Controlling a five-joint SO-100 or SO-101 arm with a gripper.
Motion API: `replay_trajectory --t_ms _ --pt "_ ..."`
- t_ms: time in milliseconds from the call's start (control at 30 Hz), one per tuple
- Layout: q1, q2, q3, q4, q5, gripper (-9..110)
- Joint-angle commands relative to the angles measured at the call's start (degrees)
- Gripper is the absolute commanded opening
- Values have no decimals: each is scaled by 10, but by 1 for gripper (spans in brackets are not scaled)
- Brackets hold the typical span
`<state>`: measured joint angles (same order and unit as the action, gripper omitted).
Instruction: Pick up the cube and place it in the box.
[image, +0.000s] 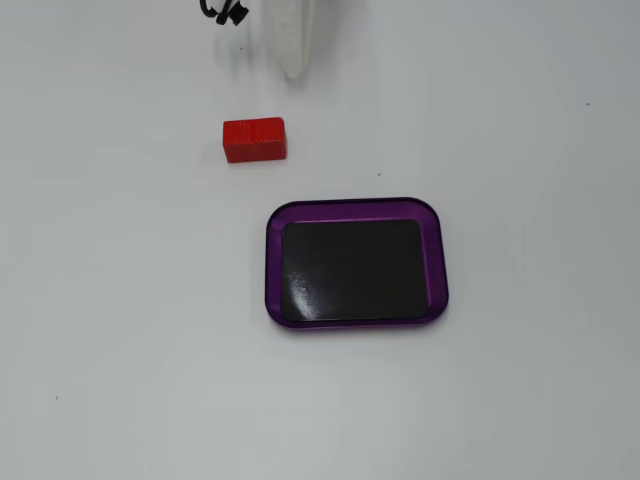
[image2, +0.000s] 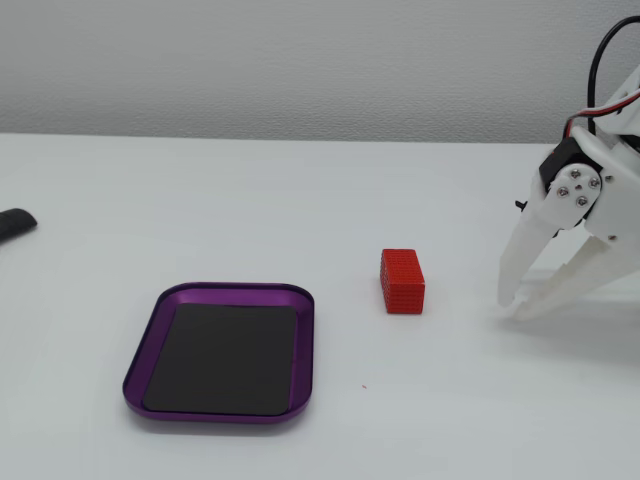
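Note:
The red ribbed cube (image: 254, 139) lies on the white table, apart from everything else; it also shows in a fixed view (image2: 402, 281). The box is a purple-rimmed tray (image: 350, 207) with a bare black bottom, a short way from the cube; it shows in both fixed views (image2: 230, 290). My white gripper (image2: 511, 308) hangs low over the table, to the right of the cube in that view and well apart from it. Its fingertips meet and hold nothing. In a fixed view only its white tip (image: 292, 68) enters from the top edge, beyond the cube.
A dark object (image2: 12, 224) lies at the table's left edge. Black cabling (image: 225, 12) shows at the top edge beside the arm. A grey wall runs behind the table.

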<state>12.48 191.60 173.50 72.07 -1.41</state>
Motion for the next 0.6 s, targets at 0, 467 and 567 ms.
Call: replay_trajectory --t_ms 0,467,567 --pt "5 20 6 -36 6 0" --pt "6 20 6 -36 5 0" --pt "25 20 1 -37 4 0"
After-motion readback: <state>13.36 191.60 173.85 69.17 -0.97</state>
